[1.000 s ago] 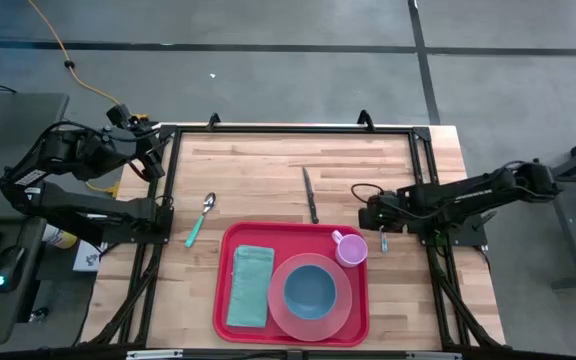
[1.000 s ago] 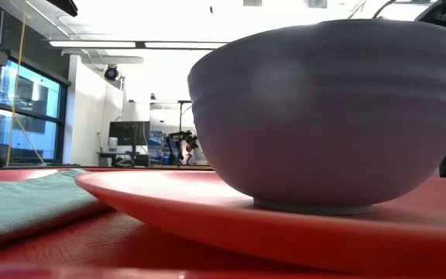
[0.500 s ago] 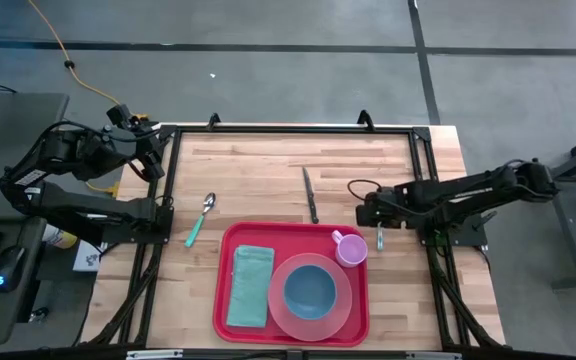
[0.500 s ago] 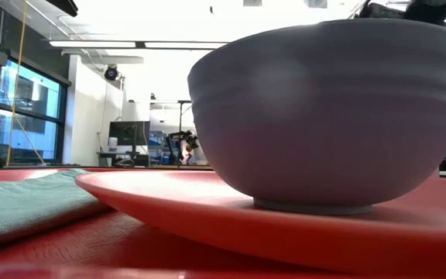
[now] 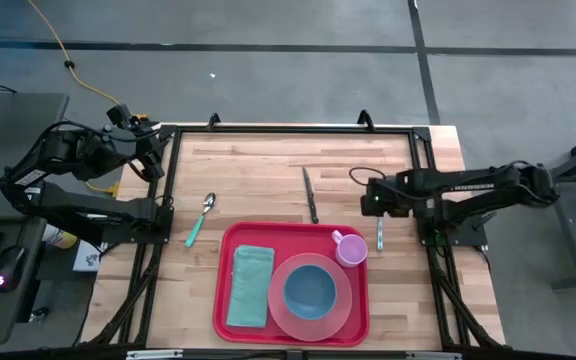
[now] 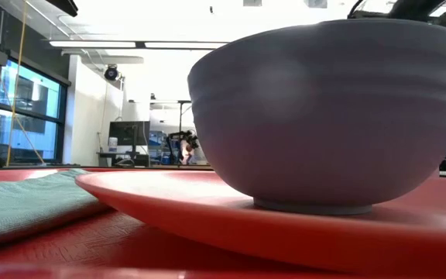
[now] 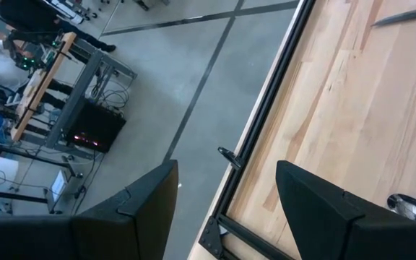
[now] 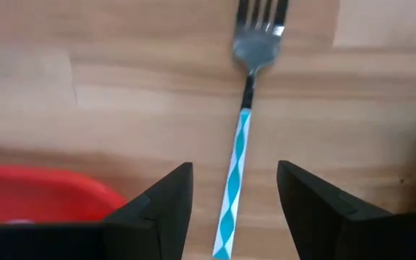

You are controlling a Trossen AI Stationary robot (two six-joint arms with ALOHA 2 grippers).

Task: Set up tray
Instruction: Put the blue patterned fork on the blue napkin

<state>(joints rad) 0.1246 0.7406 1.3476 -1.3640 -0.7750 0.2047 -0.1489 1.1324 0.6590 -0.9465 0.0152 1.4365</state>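
Observation:
The red tray (image 5: 356, 318) lies at the table's near middle. On it are a teal napkin (image 5: 251, 285), a pink plate (image 5: 340, 312) with a blue bowl (image 5: 309, 288) on it, and a pink cup (image 5: 349, 248). A fork (image 8: 238, 155) with a blue-and-white striped handle lies flat on the wood just right of the tray. My right gripper (image 5: 372, 204) hangs open above the fork, pointing down, and touches nothing. My left gripper (image 7: 226, 217) waits open over the table's far left corner.
A knife (image 5: 310, 195) lies on the wood beyond the tray, and a teal-handled spoon (image 5: 201, 218) lies to the tray's left. A black frame (image 5: 288, 129) runs around the table top. In the low view the bowl (image 6: 324, 108) fills most of the picture.
My right gripper has risen from just above the fork and swung a little toward the table's far edge, staying open. The fork has kept its place on the wood.

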